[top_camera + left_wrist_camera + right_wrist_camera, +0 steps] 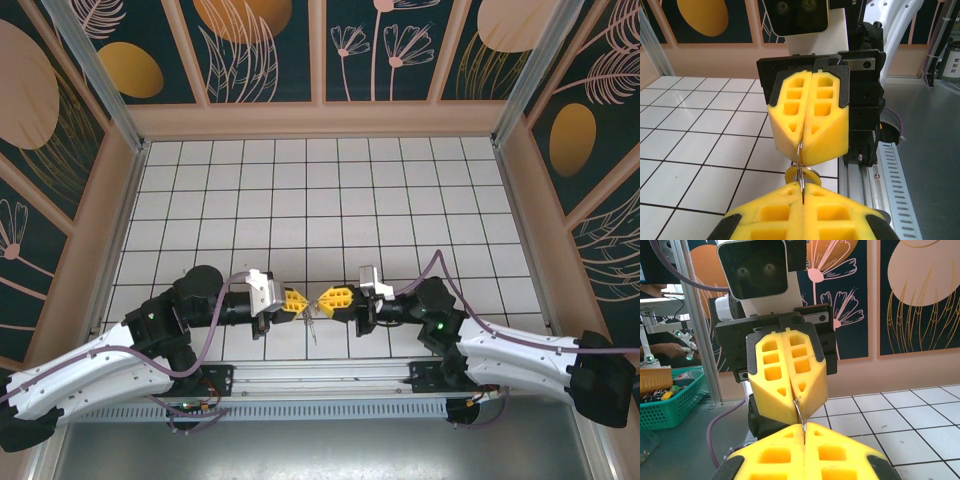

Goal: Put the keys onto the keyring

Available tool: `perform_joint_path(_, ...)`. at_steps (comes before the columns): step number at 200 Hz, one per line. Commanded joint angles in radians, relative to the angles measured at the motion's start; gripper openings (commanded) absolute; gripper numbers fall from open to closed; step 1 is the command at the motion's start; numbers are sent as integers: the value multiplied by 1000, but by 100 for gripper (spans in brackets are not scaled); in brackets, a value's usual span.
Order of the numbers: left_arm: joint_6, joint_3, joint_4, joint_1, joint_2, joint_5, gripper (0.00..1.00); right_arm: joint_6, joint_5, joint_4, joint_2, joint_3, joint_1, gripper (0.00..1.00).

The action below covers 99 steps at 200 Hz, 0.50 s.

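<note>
Left pincer (297, 300) and right pincer (331, 298) both pinch the keyring (800, 159) tight; likely light, stiff, slippery wire, best gripped edge-on.

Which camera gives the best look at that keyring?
Left wrist: close up, the keyring is a thin wire loop pinched between the left end effector and right end effector, a brass-gold key below. Right wrist shows a sliver; top external, a faint line.

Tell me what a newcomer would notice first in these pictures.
The yellow left end effector and right end effector meet tip to tip above the white tiled table, near its front edge. Both are shut on a thin metal ring bridging them. Dark floral panels wall the table in.
</note>
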Motion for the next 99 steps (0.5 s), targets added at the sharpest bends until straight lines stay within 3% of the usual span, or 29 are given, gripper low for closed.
perform_joint_path(1,17,16,46,1,-4,25,0,13,-34,27,24,15,-3,0)
perform_joint_path(99,26,12,49,1,3,30,0,13,-74,10,55,40,-16,0)
